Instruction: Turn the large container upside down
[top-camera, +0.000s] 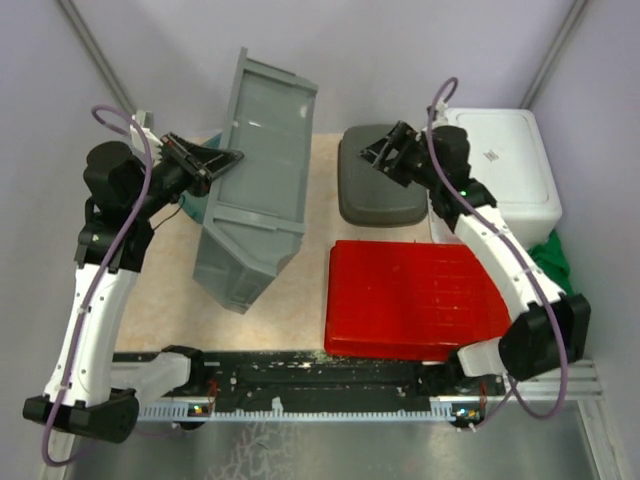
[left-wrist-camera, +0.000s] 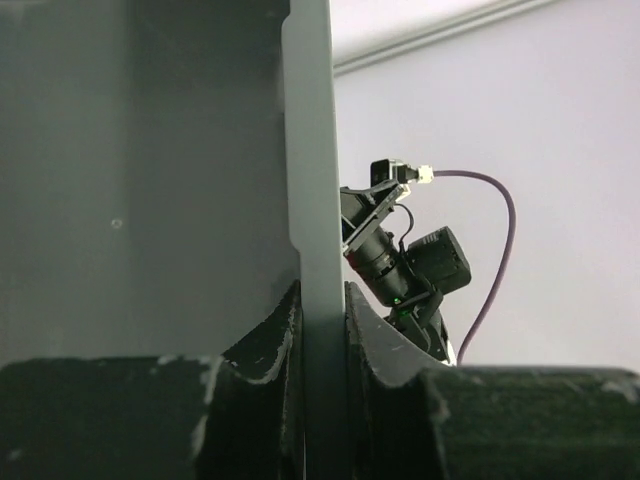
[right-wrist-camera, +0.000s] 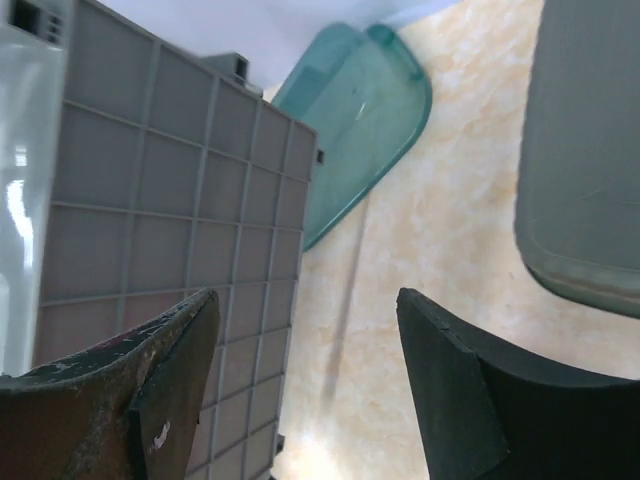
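Observation:
The large grey container (top-camera: 255, 185) stands tilted up on one side at the left middle of the table, its open side toward the left. My left gripper (top-camera: 222, 160) is shut on its left rim; in the left wrist view the rim (left-wrist-camera: 318, 200) runs up between my two fingers. My right gripper (top-camera: 378, 152) is open and empty, hovering over the dark grey lid, apart from the container. The right wrist view shows the container's ribbed underside (right-wrist-camera: 170, 220) at the left, between and beyond my open fingers (right-wrist-camera: 170, 390).
A dark grey lid (top-camera: 375, 185) lies right of the container. A red lid (top-camera: 410, 300) lies at the front right. A white bin (top-camera: 505, 170) stands at the back right with green cloth (top-camera: 555, 255) beside it. A teal lid (right-wrist-camera: 360, 120) lies behind the container.

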